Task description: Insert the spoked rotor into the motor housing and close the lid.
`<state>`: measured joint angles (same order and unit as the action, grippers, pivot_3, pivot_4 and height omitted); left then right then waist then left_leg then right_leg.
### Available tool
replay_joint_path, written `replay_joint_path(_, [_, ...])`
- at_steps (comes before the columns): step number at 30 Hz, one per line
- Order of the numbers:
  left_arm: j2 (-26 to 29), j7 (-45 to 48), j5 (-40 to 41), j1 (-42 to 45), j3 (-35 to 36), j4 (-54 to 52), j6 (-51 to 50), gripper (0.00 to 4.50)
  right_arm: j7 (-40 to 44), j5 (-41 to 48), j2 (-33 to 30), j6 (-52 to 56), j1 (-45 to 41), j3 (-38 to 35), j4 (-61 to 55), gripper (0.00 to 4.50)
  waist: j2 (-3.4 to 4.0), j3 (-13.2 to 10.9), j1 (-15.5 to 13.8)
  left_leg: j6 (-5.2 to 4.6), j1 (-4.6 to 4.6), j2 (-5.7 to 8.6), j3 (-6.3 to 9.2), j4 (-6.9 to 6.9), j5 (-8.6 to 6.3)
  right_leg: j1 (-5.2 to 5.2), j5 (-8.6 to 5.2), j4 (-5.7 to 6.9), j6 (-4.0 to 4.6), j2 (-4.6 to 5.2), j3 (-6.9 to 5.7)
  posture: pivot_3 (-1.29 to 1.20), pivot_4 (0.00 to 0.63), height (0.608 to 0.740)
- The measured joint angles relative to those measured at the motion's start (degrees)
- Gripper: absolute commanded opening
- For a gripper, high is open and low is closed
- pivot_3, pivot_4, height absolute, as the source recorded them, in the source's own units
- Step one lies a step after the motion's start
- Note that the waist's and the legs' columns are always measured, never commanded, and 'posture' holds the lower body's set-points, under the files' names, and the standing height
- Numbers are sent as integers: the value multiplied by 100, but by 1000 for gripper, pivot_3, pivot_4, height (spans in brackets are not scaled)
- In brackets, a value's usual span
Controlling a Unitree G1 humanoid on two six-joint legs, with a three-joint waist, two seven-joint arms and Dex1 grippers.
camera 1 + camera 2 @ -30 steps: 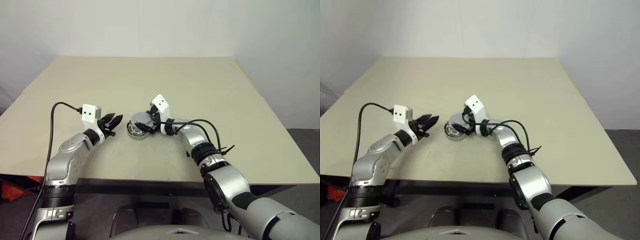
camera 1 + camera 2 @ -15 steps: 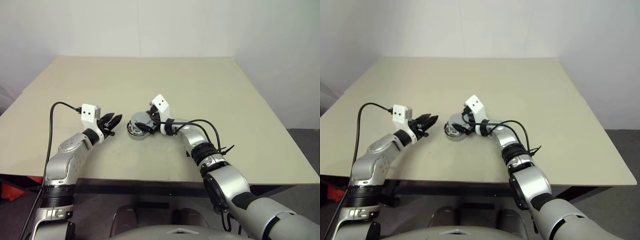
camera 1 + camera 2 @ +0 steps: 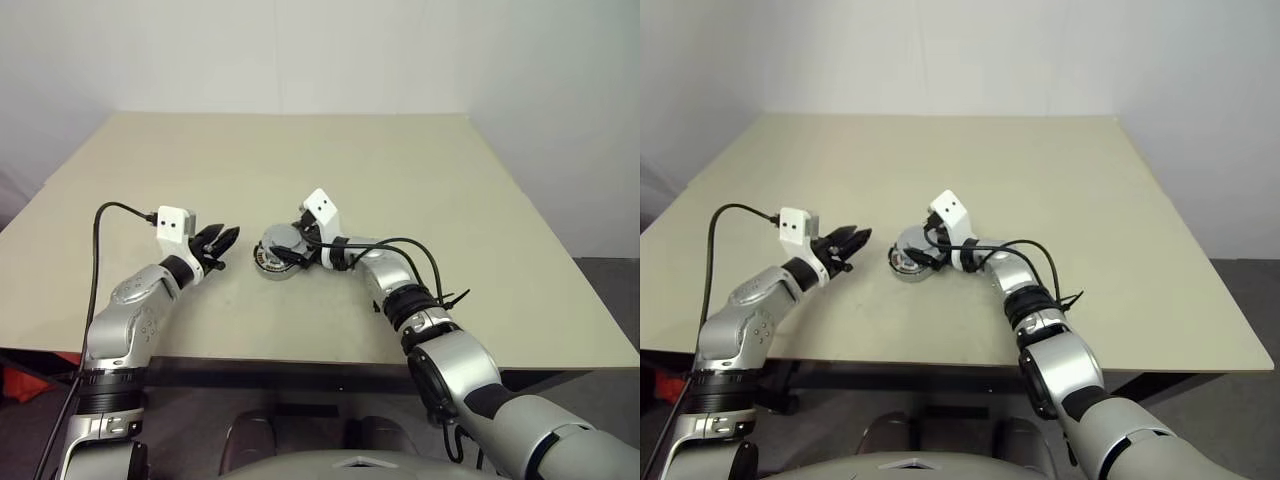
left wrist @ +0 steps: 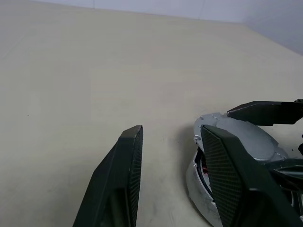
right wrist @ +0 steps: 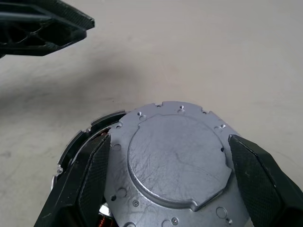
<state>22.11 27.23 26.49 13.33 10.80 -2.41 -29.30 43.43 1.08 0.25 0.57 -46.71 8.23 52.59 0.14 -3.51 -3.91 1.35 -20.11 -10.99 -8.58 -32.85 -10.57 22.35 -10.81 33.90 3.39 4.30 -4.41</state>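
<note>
Gripping the lid (image 5: 175, 163) askew on the motor housing (image 5: 78, 149), right hand (image 5: 175, 175); left hand (image 4: 173, 179) half-open, empty.

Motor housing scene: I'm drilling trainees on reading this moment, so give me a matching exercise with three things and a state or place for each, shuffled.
Things:
1. lid
2. left hand
3. right hand

States:
A. open, holding nothing, beside the motor housing
B. tilted over the housing, windings showing at one side
C. fingers set wide on either side of the lid

Pairs: 1-B, 2-A, 3-C
</note>
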Motion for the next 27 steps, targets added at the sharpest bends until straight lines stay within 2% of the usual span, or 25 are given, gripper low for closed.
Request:
replay_joint_path(3, [-2,-4,0,0,0,0,0,2047,17,-19,-4,41,5,38,-50,4464,0,0,0,0,0,0,0,0,0,0,0,0,0,0,0,0,0,740])
replay_joint_path(6, [-3,-9,0,0,0,0,0,2047,-19,-17,-5,83,4,29,-67,3846,0,0,0,0,0,0,0,0,0,0,0,0,0,0,0,0,0,740])
replay_joint_path(8, [-3,-10,1,0,2,0,0,2047,-71,-16,-17,97,3,22,-67,3161,0,0,0,0,0,0,0,0,0,0,0,0,0,0,0,0,0,740])
replay_joint_path(9, [-3,-10,1,0,2,0,-1,2047,-82,-15,-21,101,2,19,-73,2977,0,0,0,0,0,0,0,0,0,0,0,0,0,0,0,0,0,740])
replay_joint_path(27, [38,17,12,0,7,2,-77,2047,78,-1,-69,150,27,28,-188,2981,0,0,0,0,-2,0,0,1,0,2,0,0,0,0,0,0,0,740])
